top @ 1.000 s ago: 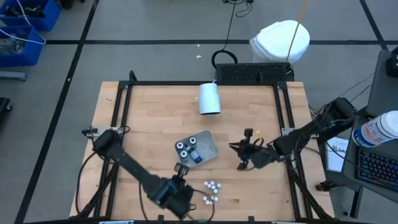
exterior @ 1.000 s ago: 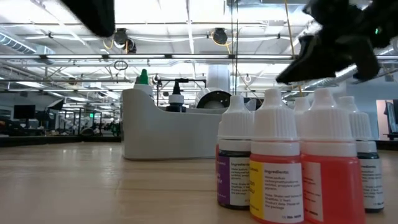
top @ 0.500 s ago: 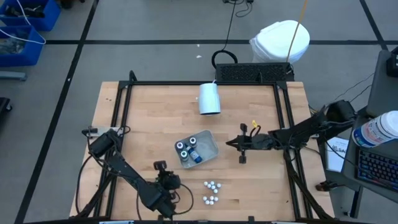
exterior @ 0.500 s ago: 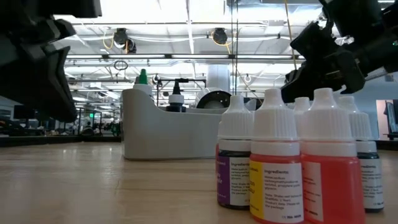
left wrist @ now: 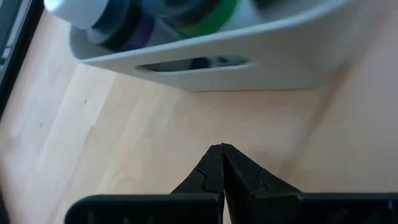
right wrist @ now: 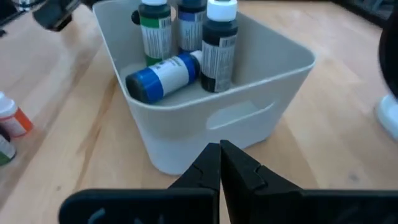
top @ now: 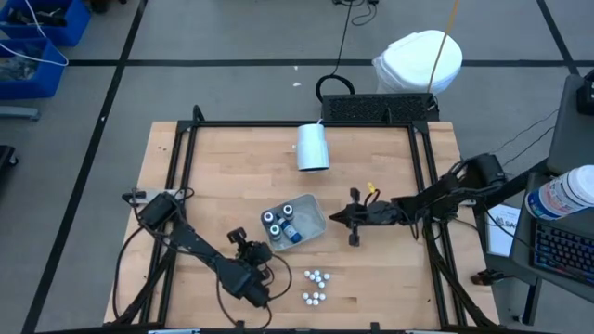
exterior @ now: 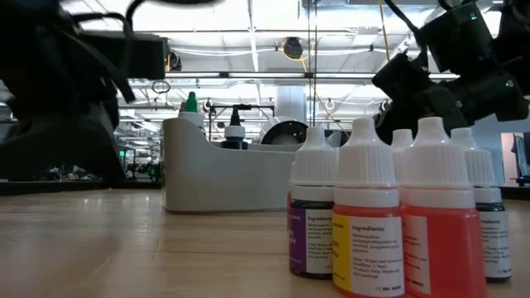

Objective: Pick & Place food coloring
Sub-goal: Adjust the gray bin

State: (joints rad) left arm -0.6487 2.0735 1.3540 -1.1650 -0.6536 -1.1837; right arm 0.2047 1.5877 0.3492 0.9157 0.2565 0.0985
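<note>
Both arms have swung in toward the bin [top: 295,221] this last second. The left gripper [top: 243,251], clenched and empty, sits just left of it; the right gripper [top: 353,219], also clenched empty, points at its right wall. Some food coloring bottles [right wrist: 177,37] are binned, probably four; the loose bottles [top: 315,286] wait near.

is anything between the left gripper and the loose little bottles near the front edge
Nothing visible. In the high view the left gripper, shut, sits beside the grey bin, and only bare wood of the table separates it from the loose food coloring bottles. The right gripper, also shut, is on the bin's other side.
</note>
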